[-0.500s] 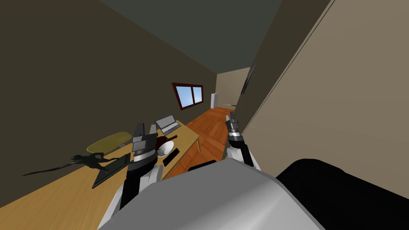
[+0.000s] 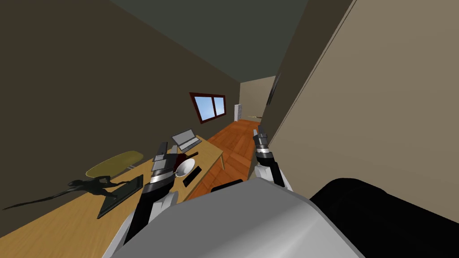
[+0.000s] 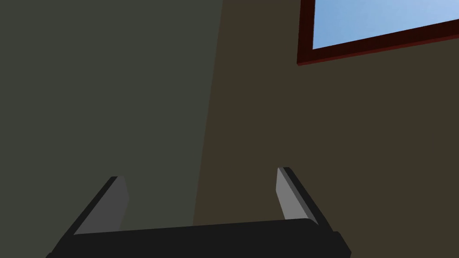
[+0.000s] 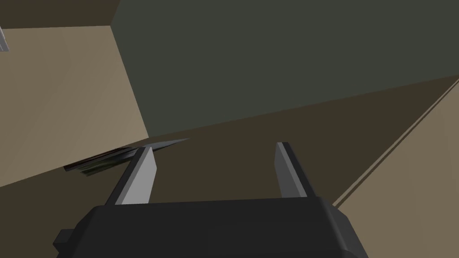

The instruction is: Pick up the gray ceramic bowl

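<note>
Bowl (image 2: 185, 167) on wooden table (image 2: 210, 156), just right of left hand (image 2: 168, 147)

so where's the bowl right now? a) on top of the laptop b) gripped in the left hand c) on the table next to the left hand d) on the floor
c: the bowl sits on the wooden table beside the left hand, whose open fingers hold nothing.

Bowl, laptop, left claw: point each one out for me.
bowl (image 2: 185, 167): head view, on the inside of its white hollow.
laptop (image 2: 187, 139): head view, on its grey middle.
left claw (image 3: 200, 175): left wrist view, midway between its open fingertips.
</note>
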